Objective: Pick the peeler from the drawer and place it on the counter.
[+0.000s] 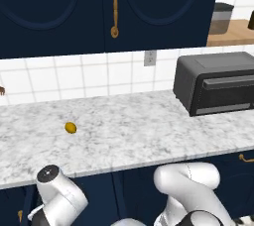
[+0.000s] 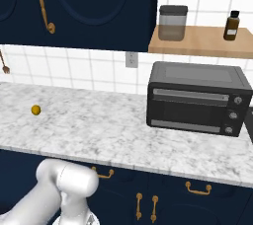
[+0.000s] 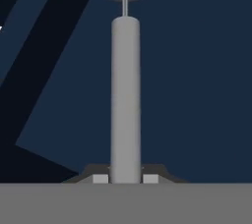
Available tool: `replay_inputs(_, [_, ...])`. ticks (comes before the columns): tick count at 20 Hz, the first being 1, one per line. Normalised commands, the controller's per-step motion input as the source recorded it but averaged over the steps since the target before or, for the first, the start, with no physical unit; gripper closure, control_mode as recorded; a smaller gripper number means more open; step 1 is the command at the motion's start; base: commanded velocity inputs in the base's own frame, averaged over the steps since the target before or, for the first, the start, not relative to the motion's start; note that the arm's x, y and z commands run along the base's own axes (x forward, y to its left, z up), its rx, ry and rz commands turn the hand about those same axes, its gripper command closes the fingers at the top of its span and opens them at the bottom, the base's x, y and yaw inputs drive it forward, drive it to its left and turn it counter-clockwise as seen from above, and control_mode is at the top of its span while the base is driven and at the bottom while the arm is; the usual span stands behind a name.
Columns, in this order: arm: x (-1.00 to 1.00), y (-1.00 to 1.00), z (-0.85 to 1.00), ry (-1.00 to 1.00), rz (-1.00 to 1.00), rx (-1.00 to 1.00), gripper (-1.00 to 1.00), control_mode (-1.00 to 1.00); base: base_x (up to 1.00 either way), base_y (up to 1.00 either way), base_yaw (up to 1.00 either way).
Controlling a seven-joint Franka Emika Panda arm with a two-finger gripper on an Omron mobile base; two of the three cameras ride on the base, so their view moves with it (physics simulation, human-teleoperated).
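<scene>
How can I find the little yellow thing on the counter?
Look at the long white marble counter, then left, well away from the black toaster oven. The yellow fruit sits alone there, small, round and the one bright thing on it.

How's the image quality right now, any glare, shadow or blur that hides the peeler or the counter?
Hand view: the peeler is close and slightly soft but evenly lit, no glare, its looped head cut off at the top edge, with the claw at its handle. Left and right base views: flat, even light on the counter, no harsh shadows, mildly blurry.
</scene>
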Motion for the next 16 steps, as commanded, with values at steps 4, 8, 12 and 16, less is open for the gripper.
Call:
replay_inputs(4, [0.27,-0.50,1.00,-0.02,0.00,0.07,1.00,-1.00,0.00,0.00,0.00])
replay_inputs(8, [0.46,-0.52,0.88,-0.02,0.00,0.04,1.00,-1.00,0.00,0.00,0.00])
replay_inputs(12, [0.81,-0.76,0.19,0.08,-0.01,0.00,1.00,-1.00,0.00,0.00,0.00])
replay_inputs(16, [0.82,-0.95,0.00,0.16,-0.04,0.00,1.00,-1.00,0.00,0.00,0.00])
